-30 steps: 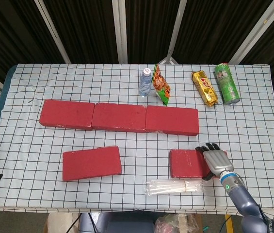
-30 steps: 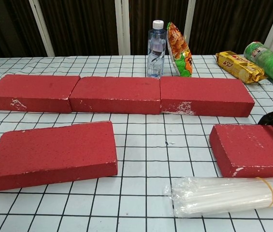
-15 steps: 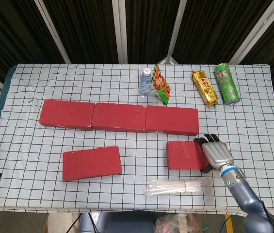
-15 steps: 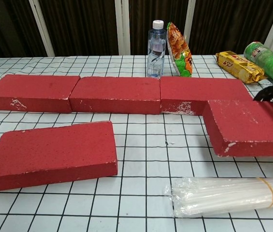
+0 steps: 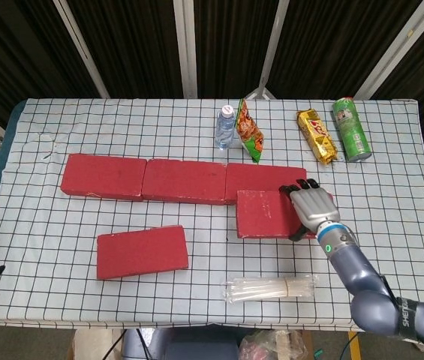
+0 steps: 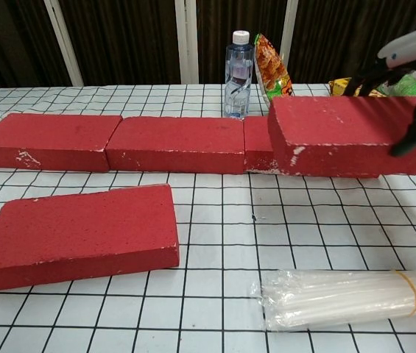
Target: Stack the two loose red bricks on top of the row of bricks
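While the right robot hand [image 5: 311, 205] grasps the lifted loose red rectangular brick [image 5: 267, 214] by its right end, that brick hangs centre-right, long axis parallel to the row of red bricks [image 5: 182, 180], overlapping its right end.

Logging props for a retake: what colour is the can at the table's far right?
Green can, clearest in the head view.
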`<state>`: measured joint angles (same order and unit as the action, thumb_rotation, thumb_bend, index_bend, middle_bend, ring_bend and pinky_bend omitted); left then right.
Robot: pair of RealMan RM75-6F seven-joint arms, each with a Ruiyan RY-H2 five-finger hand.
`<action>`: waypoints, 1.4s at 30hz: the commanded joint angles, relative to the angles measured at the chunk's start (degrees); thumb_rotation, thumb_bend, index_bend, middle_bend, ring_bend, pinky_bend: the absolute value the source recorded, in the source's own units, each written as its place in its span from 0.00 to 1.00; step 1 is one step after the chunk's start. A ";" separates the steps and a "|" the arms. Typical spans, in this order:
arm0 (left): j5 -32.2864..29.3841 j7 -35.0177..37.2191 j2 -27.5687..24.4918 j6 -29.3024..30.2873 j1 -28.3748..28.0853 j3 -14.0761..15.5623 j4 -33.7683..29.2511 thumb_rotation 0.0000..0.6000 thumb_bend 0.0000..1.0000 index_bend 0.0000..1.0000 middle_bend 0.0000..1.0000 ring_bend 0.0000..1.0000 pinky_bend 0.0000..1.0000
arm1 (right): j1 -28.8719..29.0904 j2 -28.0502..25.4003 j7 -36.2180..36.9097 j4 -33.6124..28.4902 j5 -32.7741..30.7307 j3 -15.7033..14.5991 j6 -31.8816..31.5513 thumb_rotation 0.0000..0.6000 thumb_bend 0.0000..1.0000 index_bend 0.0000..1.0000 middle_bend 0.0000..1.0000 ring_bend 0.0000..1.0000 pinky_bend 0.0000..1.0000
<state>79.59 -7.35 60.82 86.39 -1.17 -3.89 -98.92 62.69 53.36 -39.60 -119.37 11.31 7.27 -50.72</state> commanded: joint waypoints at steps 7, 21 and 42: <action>-1.90 -0.43 0.18 -0.74 -0.49 -0.76 0.46 1.00 0.00 0.07 0.02 0.00 0.00 | 20.41 10.53 -8.71 14.74 -28.44 2.34 4.25 1.00 0.13 0.34 0.28 0.03 0.00; -5.90 -1.08 0.44 -1.52 -1.00 -2.34 1.02 1.00 0.00 0.07 0.02 0.00 0.00 | 27.38 22.26 -16.29 32.78 -40.64 1.10 7.82 1.00 0.13 0.34 0.28 0.03 0.00; -7.53 -0.88 0.31 -1.38 -0.97 -2.89 1.42 1.00 0.00 0.07 0.02 0.00 0.00 | 26.91 29.77 -20.47 43.54 -39.82 5.42 6.56 1.00 0.13 0.34 0.28 0.03 0.00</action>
<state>72.06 -8.23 61.13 85.00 -2.14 -6.78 -97.50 89.63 82.84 -59.74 -76.20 -28.61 12.39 -44.16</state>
